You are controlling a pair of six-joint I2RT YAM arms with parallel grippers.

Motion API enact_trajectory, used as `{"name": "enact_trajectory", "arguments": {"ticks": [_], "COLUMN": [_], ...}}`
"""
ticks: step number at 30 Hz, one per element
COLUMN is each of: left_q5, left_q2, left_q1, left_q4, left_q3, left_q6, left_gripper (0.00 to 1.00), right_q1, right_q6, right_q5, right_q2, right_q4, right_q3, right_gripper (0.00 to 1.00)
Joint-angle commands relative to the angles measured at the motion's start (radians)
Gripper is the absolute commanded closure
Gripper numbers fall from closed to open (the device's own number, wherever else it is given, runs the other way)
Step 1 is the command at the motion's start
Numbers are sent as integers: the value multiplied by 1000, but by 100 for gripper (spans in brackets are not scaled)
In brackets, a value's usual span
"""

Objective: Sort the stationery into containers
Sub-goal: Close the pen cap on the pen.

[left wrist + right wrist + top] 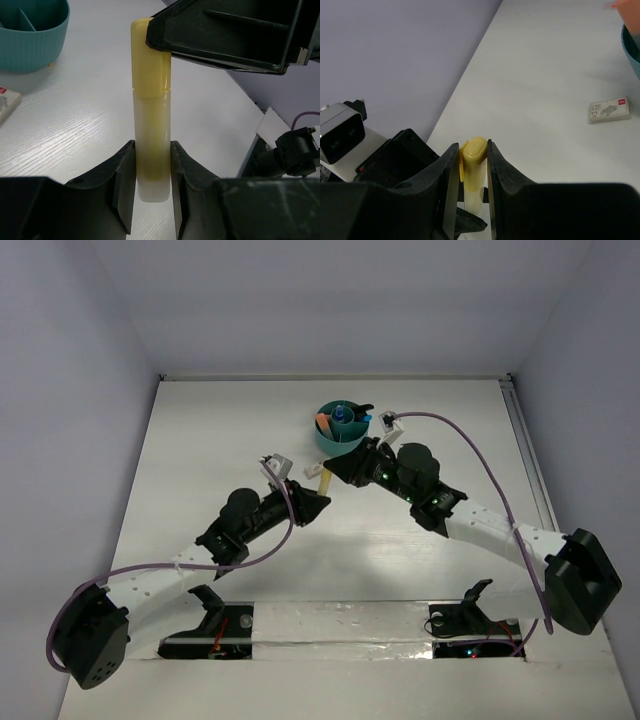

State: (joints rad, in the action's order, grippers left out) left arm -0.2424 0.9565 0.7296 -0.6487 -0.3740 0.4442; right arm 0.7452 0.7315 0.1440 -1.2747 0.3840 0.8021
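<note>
One yellow marker [151,135], clamped by left gripper [152,155] and right gripper [472,150]; one teal organizer [335,444], upper centre, holds pens [343,419].

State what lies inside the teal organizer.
In the top view the teal organizer holds an orange piece, a blue pen and a dark item at its far-right rim. Its walls hide the cell floors and anything lower.
</note>
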Motion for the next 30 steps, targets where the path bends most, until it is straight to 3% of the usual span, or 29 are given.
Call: {"name": "enact_trajectory", "arguments": {"ticks": [1,6,15,23,30], "left_q5": [38,49,29,9,41], "left_q2": [-53,-48,-78,-39,-74], "left_q1": [7,7,-71,-81,-108], "left_q4": [-52,-22,-19,-49,-5], "left_q3": [-104,-154,-167,-184,-181], "left_q6": [-36,-56,-36,-21,-32], "left_gripper": [100,100,100,100,100], "right_q1": [5,85,94,169,178], "right_q6": [16,-32,-87,-63,-90], "right_q5": [58,16,-23,2,5], "right_q2": [-46,-40,29,-51,-45], "right_q4": [44,9,-118,-88,-160], "right_q3": [-58,-101,-195,-198,-205], "right_gripper": [100,100,100,100,100]}}
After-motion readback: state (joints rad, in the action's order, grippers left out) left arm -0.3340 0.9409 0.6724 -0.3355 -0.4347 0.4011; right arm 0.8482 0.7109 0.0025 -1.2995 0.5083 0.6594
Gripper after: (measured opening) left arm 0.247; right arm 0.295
